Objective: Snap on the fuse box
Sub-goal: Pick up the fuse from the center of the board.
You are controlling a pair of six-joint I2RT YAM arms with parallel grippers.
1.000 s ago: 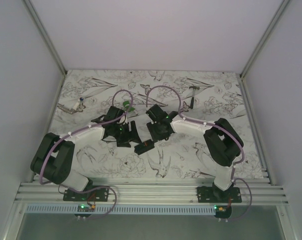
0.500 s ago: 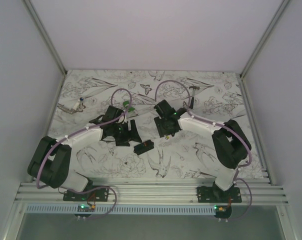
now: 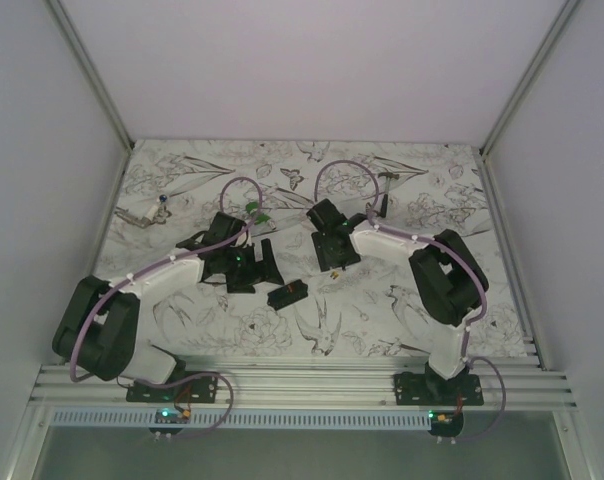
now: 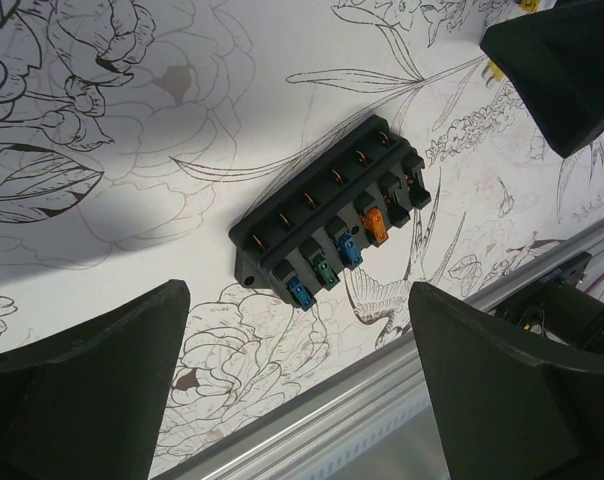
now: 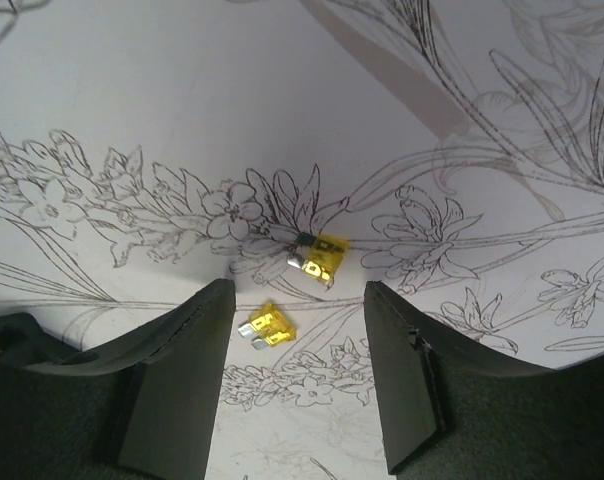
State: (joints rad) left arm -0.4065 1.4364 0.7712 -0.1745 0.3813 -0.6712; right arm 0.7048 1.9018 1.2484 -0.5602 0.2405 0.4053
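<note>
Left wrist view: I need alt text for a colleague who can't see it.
A black fuse box lies flat on the flower-printed table, with a row of blue, green, blue and orange fuses plugged into its near side. The left end effector hangs above it, its two dark fingers wide apart in the foreground, holding nothing.

Top view: fuse box (image 3: pixel 288 294) detail too small to tell. Left pincer (image 4: pixel 297 295) fingers (image 4: pixel 82 390) cut by bottom edge.

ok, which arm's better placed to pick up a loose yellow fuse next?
Right. The right gripper hangs open over one yellow fuse, framed between its fingers, with a second yellow fuse just beyond. The left gripper is open over the fuse box instead.
</note>
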